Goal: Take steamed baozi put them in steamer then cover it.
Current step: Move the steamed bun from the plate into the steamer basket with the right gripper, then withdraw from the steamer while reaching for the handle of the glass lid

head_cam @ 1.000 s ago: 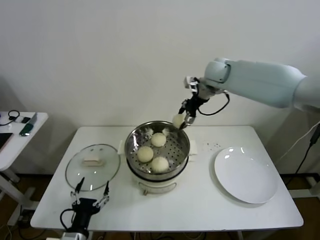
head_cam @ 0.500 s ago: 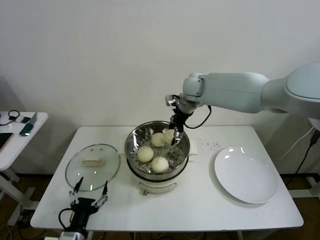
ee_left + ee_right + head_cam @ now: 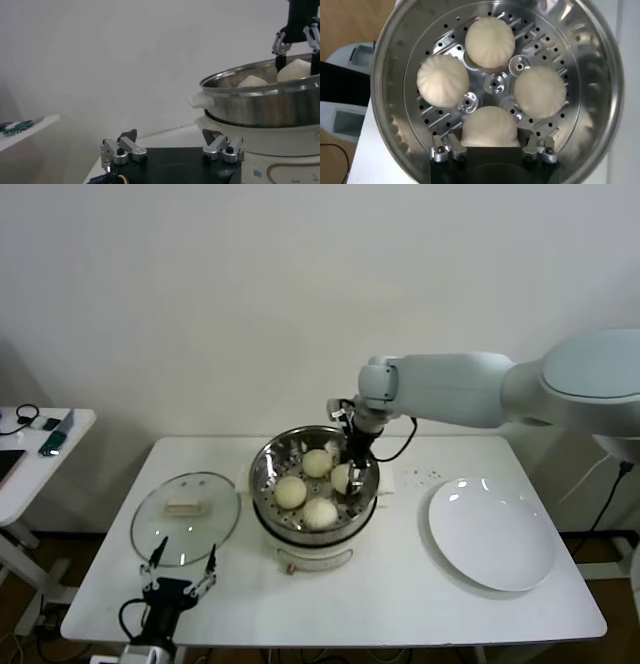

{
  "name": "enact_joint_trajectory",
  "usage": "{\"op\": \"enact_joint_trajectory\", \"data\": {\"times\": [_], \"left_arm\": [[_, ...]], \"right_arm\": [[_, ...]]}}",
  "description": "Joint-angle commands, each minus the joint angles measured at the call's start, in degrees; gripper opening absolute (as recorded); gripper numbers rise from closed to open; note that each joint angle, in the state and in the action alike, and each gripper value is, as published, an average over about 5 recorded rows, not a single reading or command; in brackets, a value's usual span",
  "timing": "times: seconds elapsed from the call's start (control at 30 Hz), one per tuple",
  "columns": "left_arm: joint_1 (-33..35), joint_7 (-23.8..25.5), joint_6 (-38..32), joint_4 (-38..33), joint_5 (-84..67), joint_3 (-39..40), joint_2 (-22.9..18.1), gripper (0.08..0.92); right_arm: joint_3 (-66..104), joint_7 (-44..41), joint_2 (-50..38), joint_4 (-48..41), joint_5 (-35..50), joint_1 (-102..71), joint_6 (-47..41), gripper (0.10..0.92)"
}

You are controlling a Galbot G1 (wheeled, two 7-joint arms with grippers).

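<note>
We have the steamer (image 3: 314, 484) directly beneath our right gripper (image 3: 352, 474), its steel rim ringing the tool. Our left gripper (image 3: 180, 569) waits with fingers spread wide, well apart near the table's front edge, just beside the glass lid (image 3: 185, 517). The fourth steamed baozi (image 3: 490, 126) sits between the right fingers, held with them wide apart, down at the perforated tray with three others (image 3: 490, 42) just beyond. It looks soft and light, so we judge a gentle side grip suits.

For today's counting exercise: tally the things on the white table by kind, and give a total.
Steamed baozi: 4
Steamer: 1
Glass lid: 1
White plate: 1
Total: 7
</note>
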Motion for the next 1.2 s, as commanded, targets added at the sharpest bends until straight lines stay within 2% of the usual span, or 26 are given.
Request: {"op": "enact_joint_trajectory", "data": {"times": [0.03,0.3,0.47,0.6,0.93,1.07,1.2], "left_arm": [[-0.2,0.0,0.1,0.2,0.0,0.0,0.1,0.823],[-0.4,0.0,0.1,0.4,0.0,0.2,0.1,0.823],[-0.6,-0.1,0.2,0.3,0.0,0.2,0.1,0.823],[-0.7,-0.1,0.2,0.4,0.0,0.2,0.2,0.823],[-0.7,-0.2,0.1,0.4,-0.3,0.0,0.7,0.823],[-0.7,-0.3,0.1,0.3,-0.6,-0.2,0.8,0.823],[-0.8,-0.4,0.2,0.3,-0.8,-0.5,0.9,0.823]], "right_arm": [[-0.4,0.0,0.5,-0.5,-1.0,-1.3,-0.1,0.717],[0.1,0.4,0.2,-0.8,-1.5,-1.7,-0.3,0.73],[0.8,0.2,-0.4,-0.5,-1.3,-1.5,-0.5,0.8],[1.8,-0.3,-1.5,-0.3,-1.3,-0.7,-0.5,0.821],[8.2,-2.0,-10.2,2.1,0.4,3.9,2.0,0.823],[13.9,2.4,-17.3,3.9,2.0,2.7,3.8,0.823],[21.1,13.5,-24.8,6.7,-0.2,-1.6,9.9,0.823]]}}
